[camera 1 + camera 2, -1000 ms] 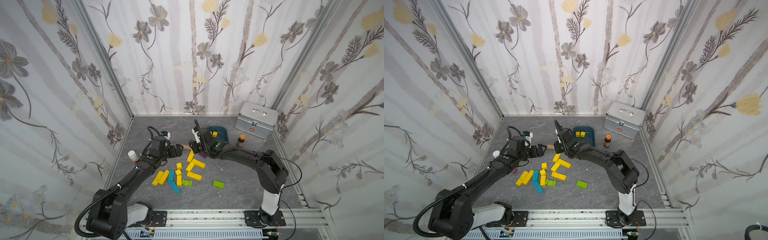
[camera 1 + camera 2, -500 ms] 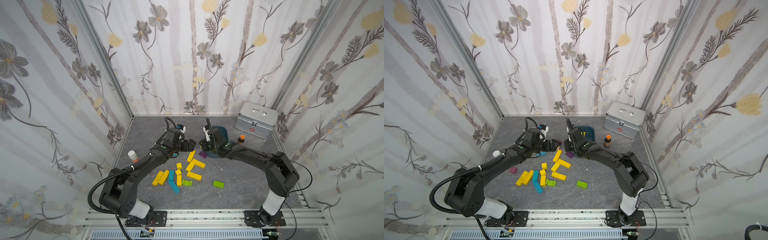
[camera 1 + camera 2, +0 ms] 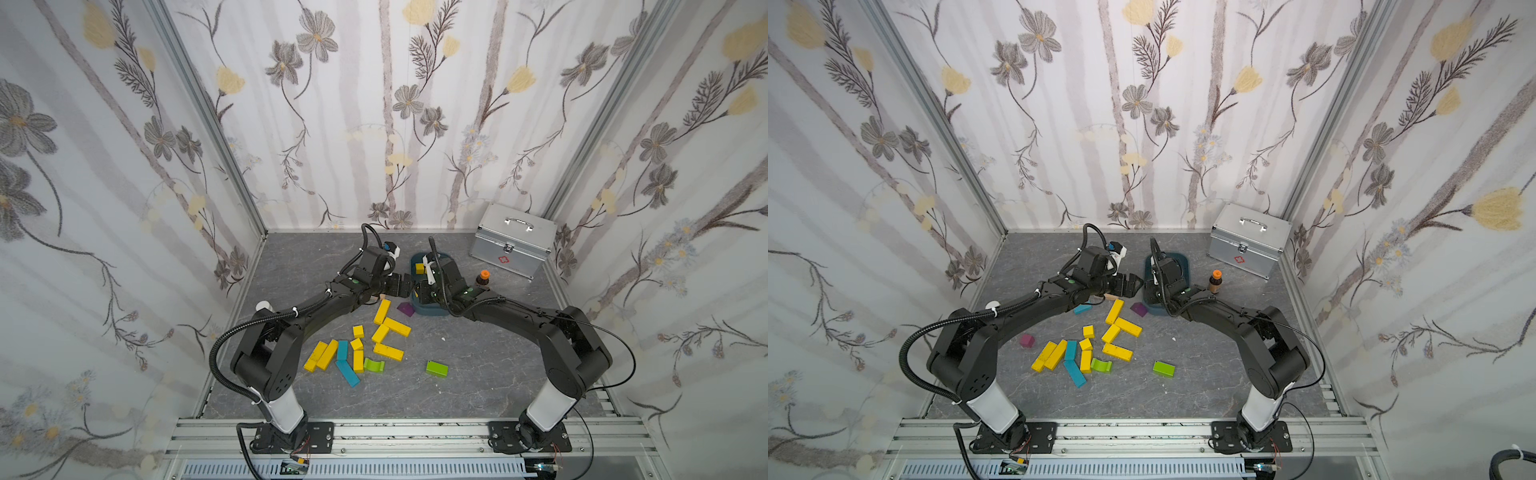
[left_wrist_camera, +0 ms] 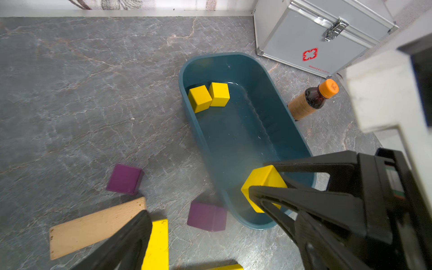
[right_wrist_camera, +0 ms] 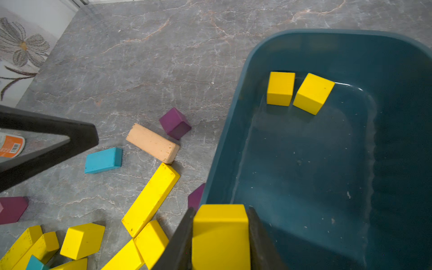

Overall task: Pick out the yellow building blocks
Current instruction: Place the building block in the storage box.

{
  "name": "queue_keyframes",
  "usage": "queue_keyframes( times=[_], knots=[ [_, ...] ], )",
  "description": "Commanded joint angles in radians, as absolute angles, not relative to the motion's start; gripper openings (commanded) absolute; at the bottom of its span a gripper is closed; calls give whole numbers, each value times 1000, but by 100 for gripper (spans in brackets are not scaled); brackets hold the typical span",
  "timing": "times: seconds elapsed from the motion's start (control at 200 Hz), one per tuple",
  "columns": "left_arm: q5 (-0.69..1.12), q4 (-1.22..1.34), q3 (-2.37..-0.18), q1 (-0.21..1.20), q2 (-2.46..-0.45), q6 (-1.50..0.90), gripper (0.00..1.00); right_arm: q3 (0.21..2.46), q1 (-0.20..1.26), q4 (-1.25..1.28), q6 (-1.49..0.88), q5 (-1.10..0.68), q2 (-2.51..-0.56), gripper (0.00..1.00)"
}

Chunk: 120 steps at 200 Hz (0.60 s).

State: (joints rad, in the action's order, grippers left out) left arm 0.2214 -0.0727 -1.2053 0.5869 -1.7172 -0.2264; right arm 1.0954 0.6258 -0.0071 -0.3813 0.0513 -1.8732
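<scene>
Grey bench [image 5: 140,58]; right jaws clamp yellow cube [image 5: 221,236] over tub [image 5: 350,46] rim; left jaws wide, empty, beside. Risk: cube clips rim; jaws collide.

Left claw [image 3: 1133,286] wide (right claw [image 5: 221,222] pinched)

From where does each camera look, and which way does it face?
Top views: high in front, looking down at the table; left arm and right arm show whole.
Left wrist: on the left arm, facing the bin; both left fingers show.
Right wrist: over the bin's rim, looking down; right gripper clamps a cube.
Shared: both wrist views show two cubes in the bin.
</scene>
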Motion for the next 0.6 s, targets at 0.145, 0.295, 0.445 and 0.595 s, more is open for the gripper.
queue_keyframes(
  times=[0.145,0.295,0.445,0.595],
  knots=[
    [230,-67,-1243,612,-1766,-190,97,1091,591,24,-380,67,-1885,22],
    [233,-58,-1213,615,-1753,-167,97,1083,583,19,-382,77,-1891,22],
    [228,-43,-1188,617,-1737,-144,97,1087,577,9,-387,95,-1903,22],
    [231,-29,-1163,624,-1732,-146,97,1098,577,-4,-387,105,-1912,22]
  ],
)
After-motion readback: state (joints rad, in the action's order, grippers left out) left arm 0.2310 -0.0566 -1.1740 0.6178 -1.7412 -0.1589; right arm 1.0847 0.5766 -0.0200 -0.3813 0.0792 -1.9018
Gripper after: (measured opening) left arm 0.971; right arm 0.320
